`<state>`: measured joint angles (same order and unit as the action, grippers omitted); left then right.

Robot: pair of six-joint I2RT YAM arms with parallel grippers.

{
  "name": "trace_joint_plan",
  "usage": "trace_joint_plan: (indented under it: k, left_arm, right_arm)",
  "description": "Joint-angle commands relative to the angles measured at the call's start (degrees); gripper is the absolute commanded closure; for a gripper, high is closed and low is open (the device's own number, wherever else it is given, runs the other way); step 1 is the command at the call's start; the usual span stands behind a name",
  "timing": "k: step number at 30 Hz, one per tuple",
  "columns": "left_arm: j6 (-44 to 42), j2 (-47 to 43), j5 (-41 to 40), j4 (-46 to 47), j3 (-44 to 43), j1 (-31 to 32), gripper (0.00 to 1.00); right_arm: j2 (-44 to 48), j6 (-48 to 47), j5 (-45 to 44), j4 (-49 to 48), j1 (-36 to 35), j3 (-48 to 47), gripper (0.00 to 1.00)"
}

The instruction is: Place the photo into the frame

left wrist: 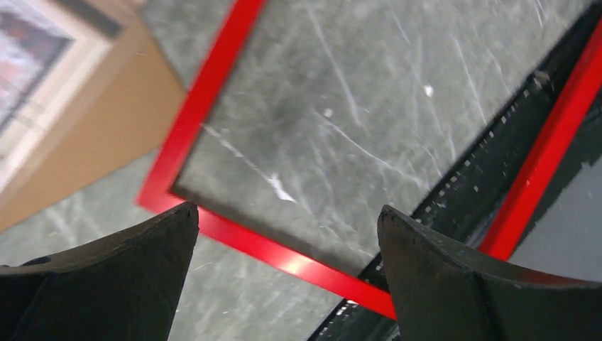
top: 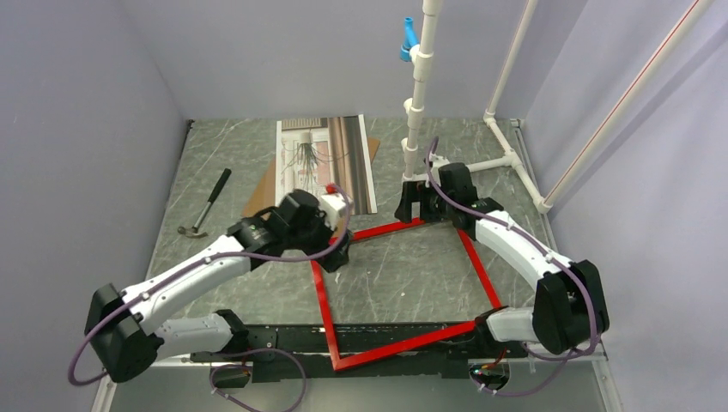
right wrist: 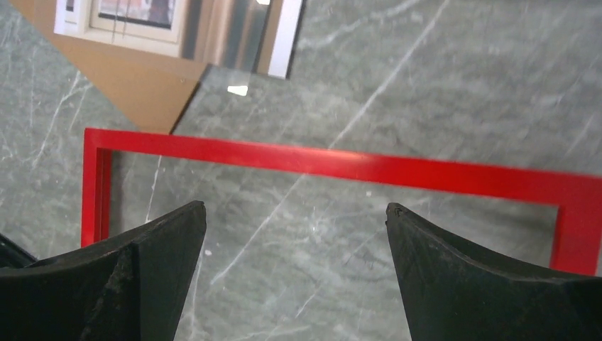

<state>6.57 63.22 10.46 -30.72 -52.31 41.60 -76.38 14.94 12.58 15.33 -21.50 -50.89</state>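
L/R jaws wide over frame point(right wrist: 341, 165).

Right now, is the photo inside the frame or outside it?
Outside. The photo lies on a brown board beyond the frame; inside the red border only bare table shows.

No lettering, label, brand, number or sign is showing legibly in any view. The photo point(top: 326, 163) is showing only its printed picture, and the frame point(top: 403, 345), lying just near of the photo, is showing plain red.
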Motion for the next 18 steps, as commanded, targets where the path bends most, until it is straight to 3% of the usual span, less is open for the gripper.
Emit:
trace_joint_plan:
  k: [1, 11, 18]
  left_arm:
    - [4.6, 5.0, -6.2, 1.3, -0.1, 10.2, 0.01]
    - [7.7, 18.2, -8.4, 7.8, -4.7, 30.8, 0.04]
    - [9.3, 26.6, -8.7, 7.2, -11.0, 40.2, 0.07]
  right_arm:
    - [4.2, 7.2, 0.3, 0.2, 0.9, 4.7, 0.0]
    - [10.6, 14.8, 0.3, 3.9, 11.2, 10.8, 0.0]
    - [13.2, 14.9, 5.4, 5.7, 20.9, 11.2, 0.0]
